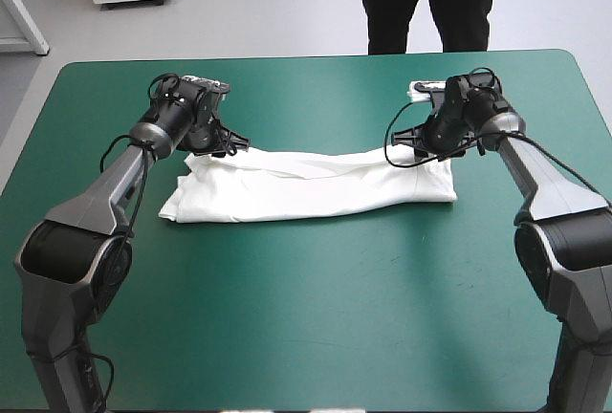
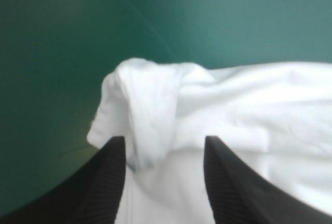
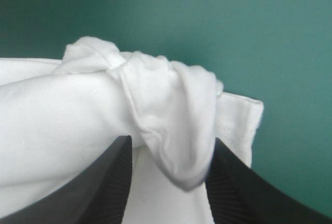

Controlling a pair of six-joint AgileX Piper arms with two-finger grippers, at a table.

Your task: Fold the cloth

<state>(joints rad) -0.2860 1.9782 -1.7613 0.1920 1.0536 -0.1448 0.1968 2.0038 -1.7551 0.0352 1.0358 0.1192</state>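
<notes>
Cloth: The T-shirt (image 1: 316, 184) lay on the teal-green counter (image 1: 316, 317) as a long white band, doubled over lengthwise. It ran left to right across the far half, one end by each arm.
Left hand: The left hand (image 1: 225, 145) sat low at the band's far left corner. Its black fingers (image 2: 111, 167) stood apart, unclenched, with a puckered ridge of cloth rising between them.
Right hand: The right hand (image 1: 416, 145) was at the far right corner. Its fingers (image 3: 116, 167) were likewise spread and released, straddling a twisted knuckle of fabric beside the stitched hem.
Feel: It looked light, limp and thin. I judged it would sag from wherever it was lifted, and its layers could slide apart.
Where to hold: The bunched far corners seemed best, pinched through every layer, both ends together so the band stayed taut.
Hard to see: From above, the arms covered both corners. Up close, the fingertips may have been touching the cloth, but I could not be sure. The layers under the top fold were hidden.
</notes>
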